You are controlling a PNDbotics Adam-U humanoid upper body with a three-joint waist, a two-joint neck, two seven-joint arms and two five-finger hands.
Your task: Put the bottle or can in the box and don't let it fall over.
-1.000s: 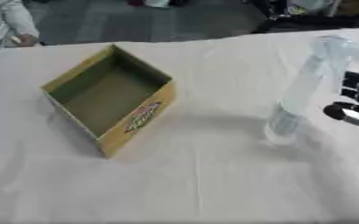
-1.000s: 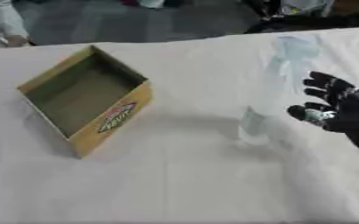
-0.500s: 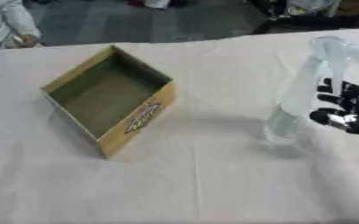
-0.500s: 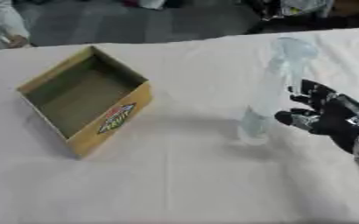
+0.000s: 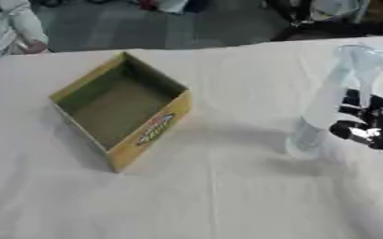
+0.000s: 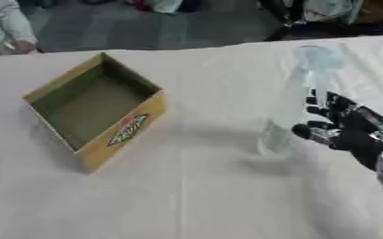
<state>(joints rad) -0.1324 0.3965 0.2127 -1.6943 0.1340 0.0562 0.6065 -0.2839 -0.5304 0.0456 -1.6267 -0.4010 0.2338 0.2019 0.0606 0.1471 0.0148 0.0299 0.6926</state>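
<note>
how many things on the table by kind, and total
bottle: 1
box: 1
robot hand, the right, beside the bottle: 1
total: 3

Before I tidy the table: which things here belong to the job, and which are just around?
Job:
- clear bottle, upright
- open cardboard box
- right hand, beside the bottle

Not the job:
- white tablecloth
- clutter on the floor beyond the table

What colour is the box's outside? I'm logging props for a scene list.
Yellow-tan, with a red and green logo on the near side of the box; clearest in the left eye view.
</note>
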